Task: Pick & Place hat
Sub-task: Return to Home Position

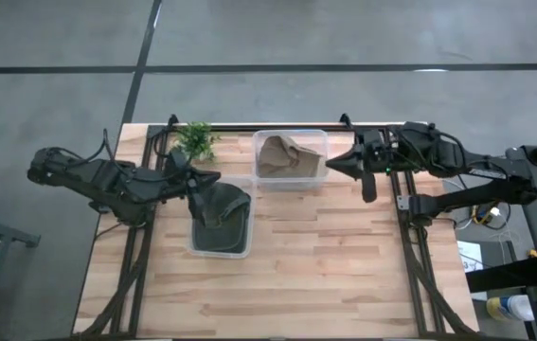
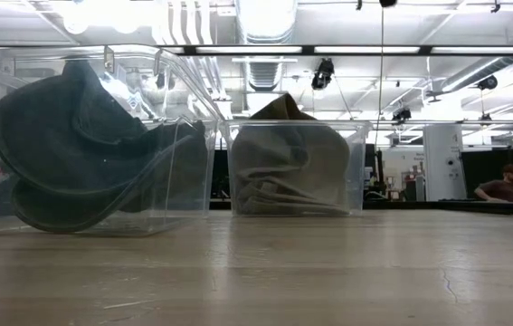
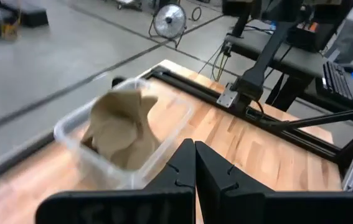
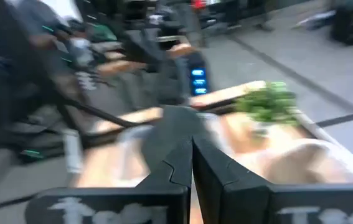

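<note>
Caps both binned. Brown cap (image 1: 285, 157) lies crumpled inside top bin (image 1: 291, 134). Dark cap (image 1: 221, 210) fills bottom bin (image 1: 219, 252), just off top bin's left corner, on the side away from the plant (image 1: 195, 140).

Right gripper (image 1: 330, 164) hangs just beside top bin's right wall, fingers pressed together, empty, tip aimed at the bin. Left gripper (image 1: 216, 176) hovers left of top bin, over bottom bin's far edge, fingers likewise together and empty, pointing toward top bin. Right tip looks the nearer of the two.

Judgement: nothing left to carry. Each arm need only back away from top bin along its own line, left arm leftward, right arm rightward. Plant stands left of top bin, close to the left arm's way out.
</note>
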{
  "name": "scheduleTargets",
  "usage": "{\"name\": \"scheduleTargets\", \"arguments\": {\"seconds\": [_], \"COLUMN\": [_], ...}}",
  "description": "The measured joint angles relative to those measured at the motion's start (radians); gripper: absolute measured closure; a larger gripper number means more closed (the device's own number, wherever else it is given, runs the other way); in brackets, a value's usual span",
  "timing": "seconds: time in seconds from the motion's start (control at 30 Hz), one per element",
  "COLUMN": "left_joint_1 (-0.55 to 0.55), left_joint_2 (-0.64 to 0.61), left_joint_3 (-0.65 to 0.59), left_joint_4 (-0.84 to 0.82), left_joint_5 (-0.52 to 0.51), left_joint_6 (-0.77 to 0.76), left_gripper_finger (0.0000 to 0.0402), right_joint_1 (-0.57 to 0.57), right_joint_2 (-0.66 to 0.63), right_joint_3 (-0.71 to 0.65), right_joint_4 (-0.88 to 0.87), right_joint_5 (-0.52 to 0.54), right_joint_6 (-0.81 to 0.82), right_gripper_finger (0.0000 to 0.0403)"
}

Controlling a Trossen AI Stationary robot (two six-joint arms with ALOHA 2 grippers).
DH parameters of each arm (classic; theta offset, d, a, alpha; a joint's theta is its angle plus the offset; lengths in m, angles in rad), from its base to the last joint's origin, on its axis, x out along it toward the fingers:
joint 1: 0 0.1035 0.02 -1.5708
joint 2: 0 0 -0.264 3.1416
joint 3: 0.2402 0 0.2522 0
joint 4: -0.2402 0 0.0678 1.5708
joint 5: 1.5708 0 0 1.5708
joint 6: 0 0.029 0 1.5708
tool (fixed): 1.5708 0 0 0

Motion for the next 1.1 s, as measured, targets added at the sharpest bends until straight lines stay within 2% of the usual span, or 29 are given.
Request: {"name": "scheduleTargets", "arguments": {"seconds": [0.1, 0.27, 0.37, 0.43, 0.63, 0.73, 0.93, 1.1], "left_joint_1": [0.0, -0.002, -0.002, -0.002, -0.005, -0.005, -0.005, -0.005], "left_joint_2": [-0.078, -0.19, -0.24, -0.27, -0.345, -0.376, -0.477, -0.575], "left_joint_3": [-0.097, -0.236, -0.311, -0.358, -0.504, -0.587, -0.715, -0.766], "left_joint_4": [-0.004, -0.024, 0.008, 0.046, 0.246, 0.381, 0.419, 0.419], "left_joint_5": [-0.022, -0.037, -0.079, -0.09, -0.071, -0.071, 0.028, 0.049], "left_joint_6": [-0.064, -0.074, -0.108, -0.068, 0.103, 0.134, 0.122, 0.138], "left_gripper_finger": [0.0401, 0.0401, 0.0401, 0.0401, 0.0401, 0.0401, 0.0401, 0.0401], "right_joint_1": [-0.005, 0.003, 0.003, 0.003, 0.003, 0.003, 0.003, 0.002], "right_joint_2": [-0.036, -0.09, -0.119, -0.141, -0.207, -0.234, -0.26, -0.282], "right_joint_3": [-0.051, -0.139, -0.201, -0.248, -0.423, -0.501, -0.602, -0.651], "right_joint_4": [-0.025, -0.036, -0.021, 0.001, 0.249, 0.373, 0.374, 0.381], "right_joint_5": [0.051, 0.037, 0.039, 0.033, -0.049, -0.061, -0.06, -0.074], "right_joint_6": [-0.117, -0.136, -0.185, -0.204, -0.233, -0.228, -0.207, -0.276], "right_gripper_finger": [0.0394, 0.0394, 0.0394, 0.0394, 0.0394, 0.0394, 0.0394, 0.0394]}}
